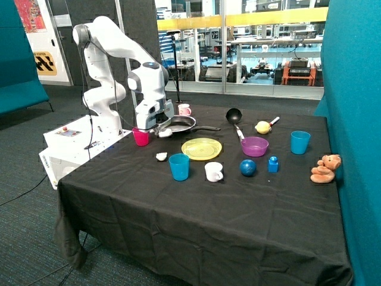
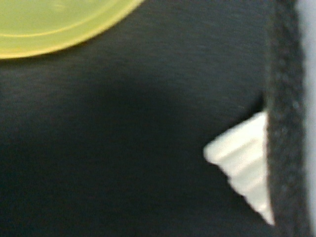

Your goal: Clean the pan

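Observation:
The pan [image 1: 181, 124], dark with a long black handle pointing toward the ladle, sits at the back of the black-clothed table [image 1: 196, 208]. My gripper [image 1: 161, 130] is in the air beside the pan on the side nearest the pink cup, shut on a small white wad of cloth [image 1: 166, 132] that is clear of the rim. In the wrist view one dark finger [image 2: 284, 118] runs along the edge, with a white ridged piece [image 2: 242, 168] partly behind it and the yellow plate's edge [image 2: 54, 24] beyond.
A pink cup [image 1: 141, 136] stands beside the gripper. A yellow plate [image 1: 202, 148], a white crumpled scrap [image 1: 161, 156], a blue cup [image 1: 178, 167] and a white cup [image 1: 214, 171] lie in front of the pan. A black ladle [image 1: 234, 116] and purple bowl [image 1: 254, 146] lie past the handle.

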Motion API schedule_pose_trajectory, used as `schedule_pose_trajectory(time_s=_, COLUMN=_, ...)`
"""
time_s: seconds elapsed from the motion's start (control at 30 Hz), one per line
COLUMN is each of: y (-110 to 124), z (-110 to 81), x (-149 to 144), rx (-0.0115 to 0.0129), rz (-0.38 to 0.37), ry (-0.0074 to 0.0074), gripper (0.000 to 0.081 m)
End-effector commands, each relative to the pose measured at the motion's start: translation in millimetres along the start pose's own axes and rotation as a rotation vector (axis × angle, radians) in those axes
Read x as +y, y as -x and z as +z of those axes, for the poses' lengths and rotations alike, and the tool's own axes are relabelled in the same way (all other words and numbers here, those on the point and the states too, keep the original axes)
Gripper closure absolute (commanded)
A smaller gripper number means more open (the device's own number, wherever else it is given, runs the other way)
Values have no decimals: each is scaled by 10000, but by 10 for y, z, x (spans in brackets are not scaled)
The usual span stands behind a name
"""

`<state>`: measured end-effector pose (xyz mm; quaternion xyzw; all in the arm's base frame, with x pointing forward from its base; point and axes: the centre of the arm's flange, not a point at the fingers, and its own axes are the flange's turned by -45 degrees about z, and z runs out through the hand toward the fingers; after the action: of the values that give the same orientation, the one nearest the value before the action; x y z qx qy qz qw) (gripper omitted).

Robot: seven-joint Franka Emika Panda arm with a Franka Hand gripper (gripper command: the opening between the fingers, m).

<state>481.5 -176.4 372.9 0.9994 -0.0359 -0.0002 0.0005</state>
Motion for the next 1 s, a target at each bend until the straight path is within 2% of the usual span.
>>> schedule_pose_trajectory(time_s=0.0, y=-93, z=-62, x=-396, rx=4, rz=-1072, ry=-10, gripper=808)
schedule_pose_trajectory(time_s=0.17, y=-120, z=-77, x=-600, rx=5, rz=-1667, ry=-10, gripper=808)
schedule_pose_trajectory(time_s=0.5, y=-153, z=-71, x=-922, rx=5, rz=-2384, ry=-10, gripper=808)
schedule_pose_trajectory(time_s=0.97, y=-132, z=-88, x=-1361, rx=6, rz=-4128, ry=-10, gripper=808)
